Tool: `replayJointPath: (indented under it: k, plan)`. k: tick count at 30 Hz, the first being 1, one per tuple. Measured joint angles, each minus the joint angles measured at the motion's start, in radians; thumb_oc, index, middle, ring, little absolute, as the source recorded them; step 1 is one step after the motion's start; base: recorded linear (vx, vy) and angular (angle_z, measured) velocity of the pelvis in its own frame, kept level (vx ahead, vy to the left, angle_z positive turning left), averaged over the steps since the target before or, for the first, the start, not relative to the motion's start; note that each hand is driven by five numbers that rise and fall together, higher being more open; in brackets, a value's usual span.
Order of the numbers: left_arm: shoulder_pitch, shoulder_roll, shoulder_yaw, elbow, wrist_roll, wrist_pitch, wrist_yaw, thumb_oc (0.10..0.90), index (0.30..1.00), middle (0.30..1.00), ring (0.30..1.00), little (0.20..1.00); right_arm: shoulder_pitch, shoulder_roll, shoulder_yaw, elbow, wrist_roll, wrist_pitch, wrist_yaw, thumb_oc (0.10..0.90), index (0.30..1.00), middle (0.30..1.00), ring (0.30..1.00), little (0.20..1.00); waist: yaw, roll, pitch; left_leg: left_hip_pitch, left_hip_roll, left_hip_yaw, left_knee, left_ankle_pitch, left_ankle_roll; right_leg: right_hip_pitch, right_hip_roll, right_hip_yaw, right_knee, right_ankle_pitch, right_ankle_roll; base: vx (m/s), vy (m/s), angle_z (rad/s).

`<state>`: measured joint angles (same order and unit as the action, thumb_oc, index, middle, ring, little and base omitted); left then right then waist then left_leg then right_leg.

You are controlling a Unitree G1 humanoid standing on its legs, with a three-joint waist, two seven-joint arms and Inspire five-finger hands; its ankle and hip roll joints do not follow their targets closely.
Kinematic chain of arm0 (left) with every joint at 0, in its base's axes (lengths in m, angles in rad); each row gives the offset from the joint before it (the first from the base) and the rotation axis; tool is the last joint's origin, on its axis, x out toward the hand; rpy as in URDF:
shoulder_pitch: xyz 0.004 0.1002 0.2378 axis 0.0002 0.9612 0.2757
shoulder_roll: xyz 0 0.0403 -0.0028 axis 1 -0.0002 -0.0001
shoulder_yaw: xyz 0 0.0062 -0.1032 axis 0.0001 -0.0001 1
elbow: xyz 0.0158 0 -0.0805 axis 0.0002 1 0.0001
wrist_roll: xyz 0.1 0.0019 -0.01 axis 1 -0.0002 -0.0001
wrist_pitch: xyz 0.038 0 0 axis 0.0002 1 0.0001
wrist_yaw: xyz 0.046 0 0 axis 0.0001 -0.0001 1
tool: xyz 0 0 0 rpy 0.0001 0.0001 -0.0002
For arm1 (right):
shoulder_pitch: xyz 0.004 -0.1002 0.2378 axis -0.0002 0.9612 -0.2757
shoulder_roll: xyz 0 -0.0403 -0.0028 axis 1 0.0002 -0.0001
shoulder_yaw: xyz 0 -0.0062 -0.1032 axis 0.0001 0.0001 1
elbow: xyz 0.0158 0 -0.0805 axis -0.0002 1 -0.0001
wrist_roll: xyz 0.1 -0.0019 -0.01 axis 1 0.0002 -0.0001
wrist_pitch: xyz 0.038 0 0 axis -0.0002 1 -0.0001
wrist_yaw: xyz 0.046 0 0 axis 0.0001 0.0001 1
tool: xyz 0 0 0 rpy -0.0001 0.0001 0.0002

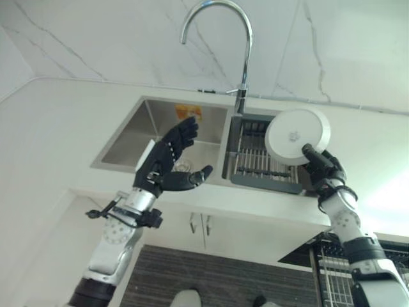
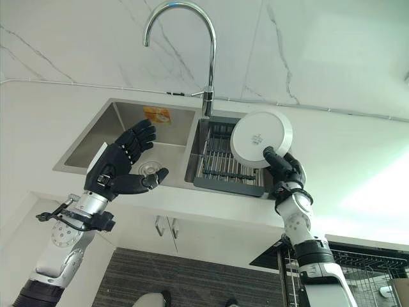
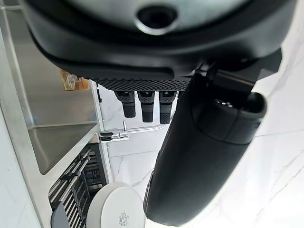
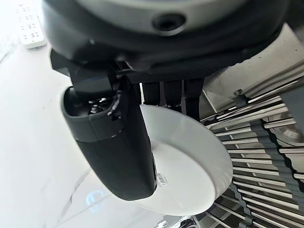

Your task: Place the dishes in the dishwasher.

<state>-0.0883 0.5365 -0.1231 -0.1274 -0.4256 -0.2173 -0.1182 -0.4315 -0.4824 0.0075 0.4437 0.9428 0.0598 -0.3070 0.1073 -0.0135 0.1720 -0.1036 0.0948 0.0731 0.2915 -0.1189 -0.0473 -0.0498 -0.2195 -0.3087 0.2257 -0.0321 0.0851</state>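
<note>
Left eye view: right hand (image 1: 323, 167) pinches the white plate (image 1: 296, 135) above the rack (image 1: 255, 167); left hand (image 1: 167, 161) spread wide, empty.

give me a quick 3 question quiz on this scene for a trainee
1. True or false: the right hand holds a white plate.
2. What is the left hand doing? A) gripping the faucet B) open over the sink, holding nothing C) holding a cup
3. Fill in: the plate is above the dark ____ beside the sink.

Key:
1. True.
2. B.
3. Rack, right of the faucet.
</note>
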Motion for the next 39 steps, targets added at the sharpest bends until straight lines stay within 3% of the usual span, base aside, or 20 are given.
replayJointPath:
  k: [6, 10, 13, 16, 20, 23, 27, 29, 31, 32, 33, 34, 35, 36, 37, 38, 39]
  plan:
    - [0.000, 0.000, 0.001, -0.001, -0.002, 0.000, -0.001, 0.800, 0.900, 0.900, 0.900, 0.900, 0.001, -0.032, -0.001, -0.029, -0.120, -0.047, -0.025, 0.400, 0.300, 0.300, 0.300, 0.300, -0.003, 0.001, 0.000, 0.000, -0.002, -0.001, 0.000, 0.000, 0.000, -0.001, 0.000, -0.001, -0.007, 0.003, 0.005, -0.01, 0.032, 0.00]
    - [0.003, -0.005, 0.005, -0.012, -0.082, 0.017, -0.059, 0.800, 0.900, 0.900, 0.900, 0.900, 0.035, -0.038, -0.016, -0.181, -0.200, -0.077, -0.065, 0.400, 0.300, 0.300, 0.300, 0.300, -0.027, 0.002, 0.001, 0.001, -0.008, 0.004, 0.000, -0.003, 0.004, -0.004, -0.002, 0.003, -0.012, 0.009, 0.014, -0.03, 0.080, -0.04]
    - [0.015, -0.028, -0.002, -0.062, -0.242, 0.106, -0.192, 0.800, 0.900, 0.900, 0.900, 0.900, 0.078, -0.036, -0.035, -0.322, -0.252, -0.132, -0.075, 0.400, 0.300, 0.300, 0.300, 0.300, -0.035, 0.003, 0.002, 0.004, -0.014, 0.023, 0.001, -0.009, 0.008, -0.014, -0.006, 0.022, -0.012, 0.013, 0.016, -0.05, 0.120, -0.15]
    - [0.018, -0.023, -0.055, -0.096, -0.280, 0.155, -0.291, 0.800, 0.900, 0.900, 0.900, 0.900, 0.078, -0.037, -0.034, -0.358, -0.276, -0.168, -0.083, 0.400, 0.300, 0.300, 0.300, 0.300, -0.051, 0.003, 0.002, 0.013, -0.015, 0.038, 0.002, -0.017, 0.013, -0.014, -0.010, 0.037, -0.013, 0.015, 0.020, -0.05, 0.133, -0.14]
    - [0.027, -0.025, -0.083, -0.125, -0.435, 0.265, -0.414, 0.800, 0.900, 0.900, 0.900, 0.900, 0.105, -0.036, -0.037, -0.379, -0.318, -0.181, -0.096, 0.400, 0.300, 0.300, 0.300, 0.300, -0.080, -0.001, 0.005, 0.018, -0.024, 0.062, 0.010, -0.032, 0.021, -0.018, -0.017, 0.059, -0.015, 0.021, 0.029, -0.03, 0.100, -0.16]
    - [0.031, -0.050, -0.088, -0.129, -0.469, 0.328, -0.479, 0.800, 0.900, 0.900, 0.900, 0.900, 0.168, -0.033, -0.053, -0.423, -0.348, -0.198, -0.095, 0.400, 0.300, 0.300, 0.300, 0.300, -0.086, -0.004, 0.007, 0.016, -0.027, 0.085, 0.022, -0.044, 0.030, -0.030, -0.022, 0.084, -0.017, 0.027, 0.040, -0.03, 0.135, -0.21]
    - [0.042, -0.036, -0.160, -0.135, -0.476, 0.440, -0.597, 0.800, 0.900, 0.900, 0.900, 0.900, 0.261, 0.006, -0.100, -0.518, -0.351, -0.219, -0.067, 0.400, 0.300, 0.300, 0.300, 0.300, -0.142, -0.033, 0.035, -0.002, -0.038, 0.124, 0.076, -0.084, 0.050, -0.068, -0.034, 0.144, 0.003, 0.042, 0.061, -0.02, 0.075, -0.35]
    - [0.048, -0.042, -0.208, -0.136, -0.476, 0.487, -0.642, 0.800, 0.900, 0.900, 0.900, 0.900, 0.266, 0.039, -0.101, -0.524, -0.340, -0.233, -0.050, 0.400, 0.300, 0.300, 0.300, 0.300, -0.194, -0.057, 0.055, -0.005, -0.035, 0.172, 0.112, -0.109, 0.059, -0.111, -0.042, 0.181, 0.012, 0.080, 0.069, -0.12, -0.039, -0.89]
    - [0.032, -0.039, -0.226, -0.127, -0.475, 0.503, -0.667, 0.800, 0.900, 0.900, 0.900, 0.900, 0.270, 0.094, -0.080, -0.558, -0.321, -0.243, -0.025, 0.400, 0.300, 0.300, 0.300, 0.300, -0.215, -0.076, 0.080, -0.025, -0.013, 0.231, 0.143, -0.120, 0.079, -0.144, -0.031, 0.173, -0.048, 0.184, 0.060, -0.26, -0.080, -1.36]
    - [-0.053, -0.045, -0.238, -0.063, -0.472, 0.517, -0.683, 0.800, 0.900, 0.900, 0.900, 0.900, 0.269, 0.085, -0.079, -0.551, -0.286, -0.255, -0.029, 0.400, 0.300, 0.300, 0.300, 0.300, -0.212, -0.057, 0.091, -0.037, 0.021, 0.278, 0.129, -0.094, 0.108, -0.123, -0.081, 0.065, 0.088, 0.081, 0.075, -0.38, -0.118, -1.05]
    - [-0.074, -0.034, -0.236, -0.047, -0.472, 0.517, -0.683, 0.800, 0.900, 0.900, 0.900, 0.900, 0.265, 0.078, -0.075, -0.552, -0.262, -0.276, -0.021, 0.400, 0.300, 0.300, 0.300, 0.300, -0.194, -0.044, 0.098, -0.037, 0.041, 0.287, 0.115, -0.075, 0.100, -0.059, -0.120, 0.047, 0.146, 0.026, 0.105, -0.36, -0.218, -0.89]
    - [-0.101, -0.005, -0.268, -0.024, -0.474, 0.510, -0.685, 0.800, 0.900, 0.900, 0.900, 0.900, 0.241, 0.058, -0.056, -0.551, -0.247, -0.304, -0.017, 0.400, 0.300, 0.300, 0.300, 0.300, -0.156, -0.023, 0.098, -0.065, 0.081, 0.304, 0.119, -0.036, 0.094, 0.015, -0.149, 0.042, 0.191, -0.019, 0.105, -0.34, -0.421, -0.54]
    - [-0.123, 0.007, -0.295, 0.001, -0.473, 0.511, -0.681, 0.800, 0.900, 0.900, 0.900, 0.900, 0.198, 0.038, -0.031, -0.549, -0.233, -0.312, -0.010, 0.400, 0.300, 0.300, 0.300, 0.300, -0.134, -0.009, 0.098, -0.083, 0.106, 0.318, 0.102, -0.003, 0.076, 0.044, -0.185, 0.025, 0.220, -0.024, 0.114, -0.16, -0.504, -0.99]
    - [-0.113, 0.009, -0.306, 0.013, -0.471, 0.521, -0.677, 0.800, 0.900, 0.900, 0.900, 0.900, 0.145, 0.055, 0.011, -0.551, -0.233, -0.315, 0.002, 0.400, 0.300, 0.300, 0.300, 0.300, -0.096, -0.009, 0.097, -0.080, 0.140, 0.348, 0.095, 0.022, 0.045, 0.073, -0.235, -0.003, 0.179, -0.028, 0.120, -0.06, -0.484, -1.20]
    - [-0.106, 0.009, -0.314, 0.023, -0.471, 0.525, -0.677, 0.800, 0.900, 0.900, 0.900, 0.900, 0.118, 0.066, 0.045, -0.558, -0.235, -0.315, 0.020, 0.400, 0.300, 0.300, 0.300, 0.300, -0.078, -0.009, 0.097, -0.079, 0.168, 0.348, 0.092, 0.036, 0.020, 0.099, -0.252, -0.012, 0.105, -0.026, 0.119, 0.03, -0.306, -1.37]
    - [-0.089, 0.009, -0.317, 0.009, -0.466, 0.538, -0.676, 0.800, 0.900, 0.900, 0.900, 0.900, 0.114, 0.074, 0.063, -0.581, -0.238, -0.315, 0.034, 0.400, 0.300, 0.300, 0.300, 0.300, -0.070, -0.015, 0.096, -0.077, 0.189, 0.349, 0.091, 0.051, -0.010, 0.132, -0.236, -0.020, -0.016, 0.068, 0.092, 0.04, -0.295, -0.95]
    - [-0.054, 0.016, -0.312, -0.014, -0.466, 0.544, -0.679, 0.800, 0.900, 0.900, 0.900, 0.900, 0.120, 0.083, 0.067, -0.609, -0.246, -0.318, 0.044, 0.400, 0.300, 0.300, 0.300, 0.300, -0.075, -0.030, 0.098, -0.078, 0.212, 0.329, 0.080, 0.071, -0.048, 0.159, -0.206, -0.041, -0.060, 0.094, 0.145, 0.00, -0.270, -0.68]
